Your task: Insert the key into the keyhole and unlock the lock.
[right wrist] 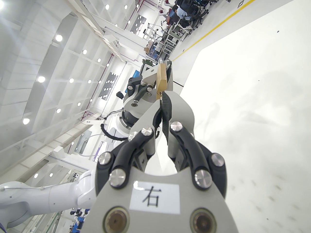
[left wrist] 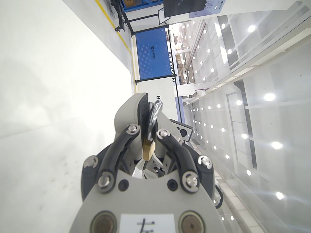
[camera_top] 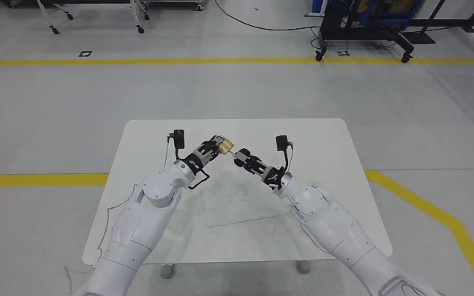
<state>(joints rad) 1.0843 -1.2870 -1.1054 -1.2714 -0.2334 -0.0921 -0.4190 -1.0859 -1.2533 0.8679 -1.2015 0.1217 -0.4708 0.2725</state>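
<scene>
Above the middle of the white table (camera_top: 318, 148), my left gripper (camera_top: 217, 145) is shut on a small brass padlock (camera_top: 225, 146). In the left wrist view the padlock's brass body (left wrist: 148, 150) and silver shackle (left wrist: 155, 113) sit clamped between the pads of the left gripper (left wrist: 151, 118). My right gripper (camera_top: 242, 157) faces it from the other side, fingertips nearly touching the lock. In the right wrist view my right gripper (right wrist: 162, 99) is shut on a thin key (right wrist: 159, 96), whose tip meets the bottom of the padlock (right wrist: 161, 77). Most of the key is hidden by the pads.
The tabletop (right wrist: 255, 78) beneath both arms carries only faint scuff marks. Yellow floor tape (camera_top: 222, 61) runs behind the table, and wheeled dark frames (camera_top: 370, 29) stand far back on the floor.
</scene>
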